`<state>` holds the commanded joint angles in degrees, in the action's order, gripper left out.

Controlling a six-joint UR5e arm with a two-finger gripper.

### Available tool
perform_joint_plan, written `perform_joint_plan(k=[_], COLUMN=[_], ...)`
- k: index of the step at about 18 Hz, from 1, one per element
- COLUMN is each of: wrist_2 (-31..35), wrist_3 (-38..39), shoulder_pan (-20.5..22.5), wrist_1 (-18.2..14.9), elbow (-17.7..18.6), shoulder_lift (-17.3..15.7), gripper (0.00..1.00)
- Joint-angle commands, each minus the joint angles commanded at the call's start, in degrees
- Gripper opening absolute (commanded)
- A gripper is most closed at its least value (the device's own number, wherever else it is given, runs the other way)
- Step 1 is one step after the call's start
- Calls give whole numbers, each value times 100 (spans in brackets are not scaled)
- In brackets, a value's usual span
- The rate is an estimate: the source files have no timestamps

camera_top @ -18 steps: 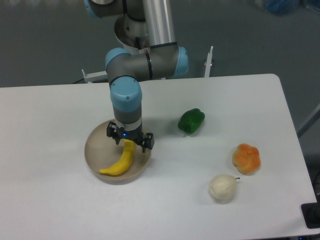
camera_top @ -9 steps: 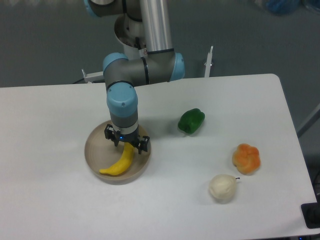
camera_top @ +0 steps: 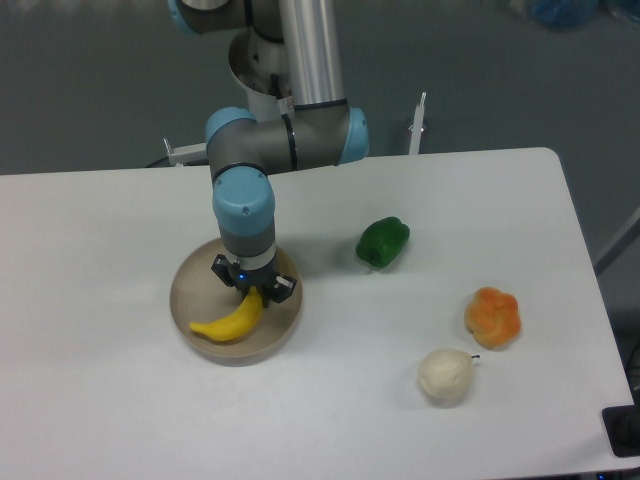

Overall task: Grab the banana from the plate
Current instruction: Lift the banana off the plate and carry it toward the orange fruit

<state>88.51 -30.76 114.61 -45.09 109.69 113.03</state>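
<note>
**End-of-fruit grip: slip and swing the main risks**

Broad white table [camera_top: 120,400] beneath everything, bare surface toward the camera. UR5e arm [camera_top: 290,135] dropping steeply from above, wrist vertical over the left half of the tabletop. Round beige plate [camera_top: 185,290] directly under that wrist — rim visible on the left, far right part hidden by the tool. Curved yellow banana [camera_top: 225,323] lying inside the plate, long body stretched toward the near-left rim, upper end tucked up between the fingers. Gripper [camera_top: 254,292] set narrow around that upper end, apparently closed on it, though true contact on both sides not clear from this angle.

Likely trouble, judged from this layout:

- Grasp far from the middle of the fruit — most of the weight hanging to one side. On lifting, probable pivot downward, perhaps a slide out of the fingers along the smooth, tapering skin.
- Free tip close to the near rim; a swinging banana could catch there and drag or tip the plate.
- Too hard a squeeze on a thin end: bruising or snapping at the stem.
- A tilted or hurried rise would magnify all three; slow and straight up seems safest.

Well apart on the right: green pepper [camera_top: 383,242], orange lumpy fruit [camera_top: 493,316], small cream-white fruit [camera_top: 445,375] — no obstruction to a vertical lift.
</note>
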Motion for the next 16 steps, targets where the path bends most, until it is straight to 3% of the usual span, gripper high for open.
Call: perform_joint_plan(k=[6,10,16], wrist_2=[0,9,87], wrist_3=[-26,-614,-1528], shoulder_pan=[53,439,1098], wrist_1=[-114,-386,-422], elbow=[-280,-728,-1142], shoulder_lift=[-360,-606,-607], gripper=[36,36,36])
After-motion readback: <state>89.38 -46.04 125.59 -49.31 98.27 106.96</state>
